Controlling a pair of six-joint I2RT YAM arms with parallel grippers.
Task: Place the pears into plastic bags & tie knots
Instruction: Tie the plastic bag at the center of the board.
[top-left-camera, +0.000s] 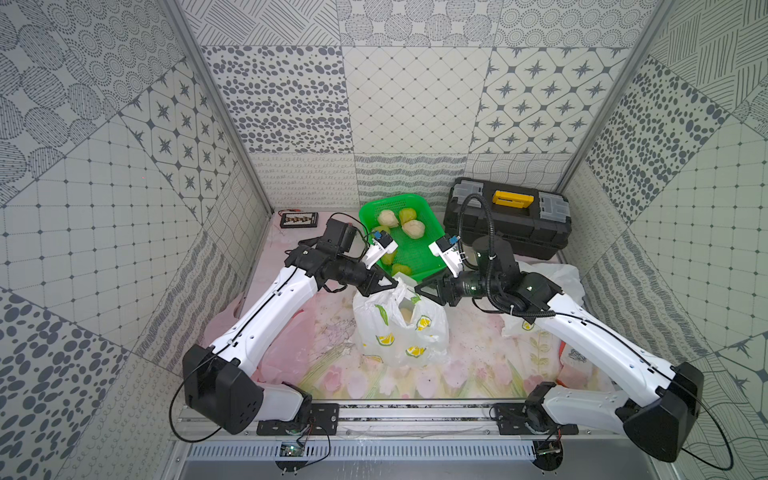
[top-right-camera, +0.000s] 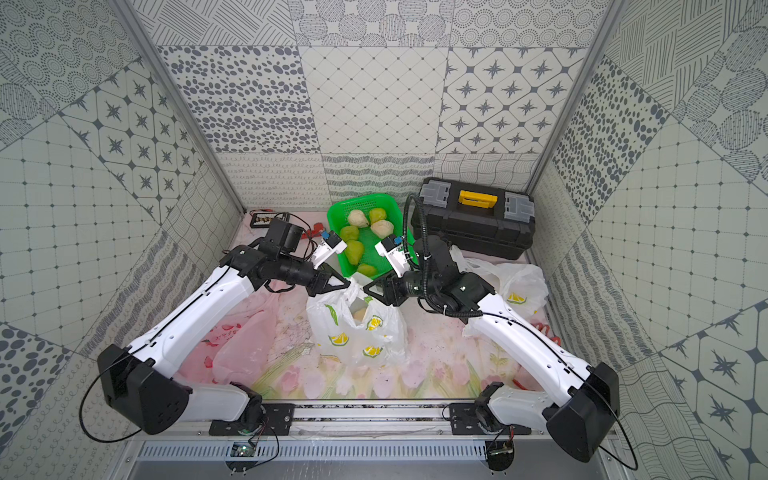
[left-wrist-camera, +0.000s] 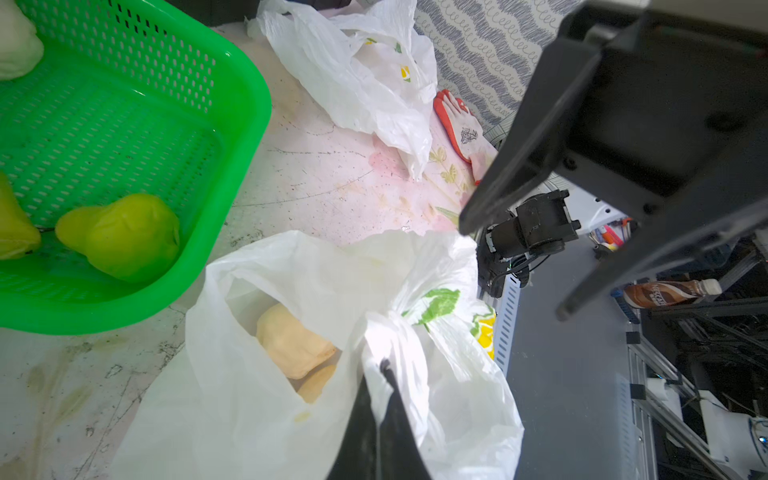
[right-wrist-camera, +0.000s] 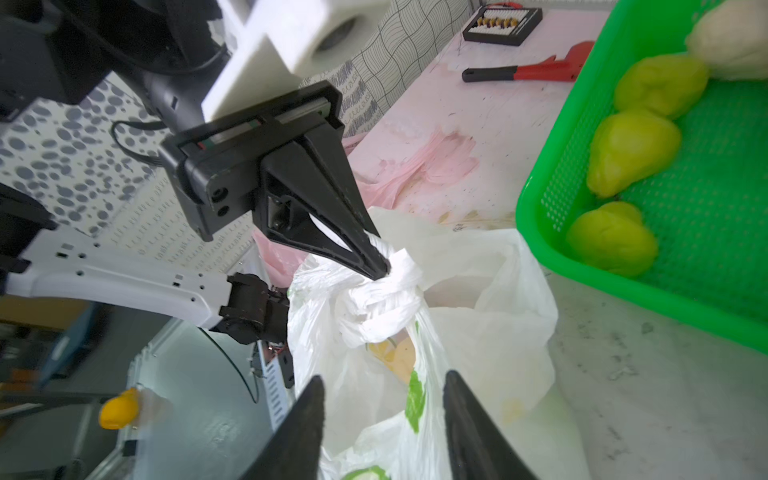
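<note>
In both top views you have the lemon-print bag (top-left-camera: 399, 328) standing on the tabletop (top-left-camera: 469, 357) just in front of the green basket (top-left-camera: 432, 249), a cream pear (top-left-camera: 406, 316) showing in its mouth and several pears (top-left-camera: 413, 228) loose in the basket; the left gripper (top-left-camera: 395, 284) and right gripper (top-left-camera: 419, 289) meet tip to tip over the bag's top, a second white bag (top-left-camera: 552, 278) lies under the right arm and a pink bag (top-left-camera: 282, 353) under the left; in the left wrist view your left gripper is pinched shut on the gathered handle of the lemon-print bag, the mouth beside it gaping; the one label you can read is "NESCAFÉ" on a brown bottle (left-wrist-camera: 665, 293) off the tabletop, while the mark on the red-and-white glove (left-wrist-camera: 463, 133) is too small to read; in the right wrist view your right gripper stands open and holds nothing, its jaws apart just above the bag, while the handles look twisted round each other at the left gripper's tip; I judge you are in the tying step on this bag, with the knot not yet drawn tight; your next move calls for the right gripper to close on the free handle end and pull away from the left
</note>
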